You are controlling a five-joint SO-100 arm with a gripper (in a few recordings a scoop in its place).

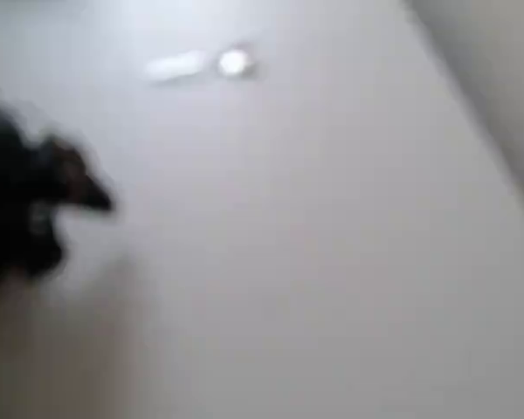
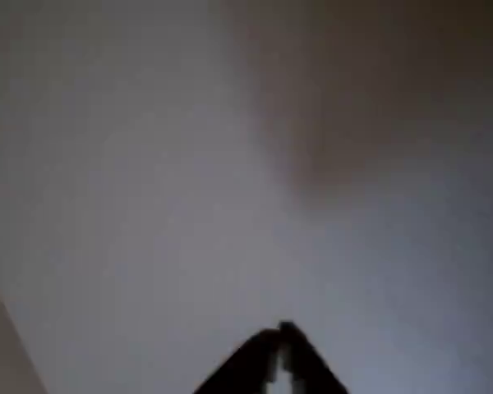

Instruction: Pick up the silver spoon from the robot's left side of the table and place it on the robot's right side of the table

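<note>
The overhead view is blurred. The silver spoon lies as a pale streak with a bright oval bowl on the white table, near the top, left of centre. My black gripper reaches in from the left edge, well below and left of the spoon, not touching it. In the wrist view the gripper shows at the bottom with its dark fingers meeting at the tips, holding nothing, over bare table.
The table's straight edge runs diagonally down the upper right of the overhead view, with grey floor beyond it. A soft shadow lies on the table below the arm at the lower left.
</note>
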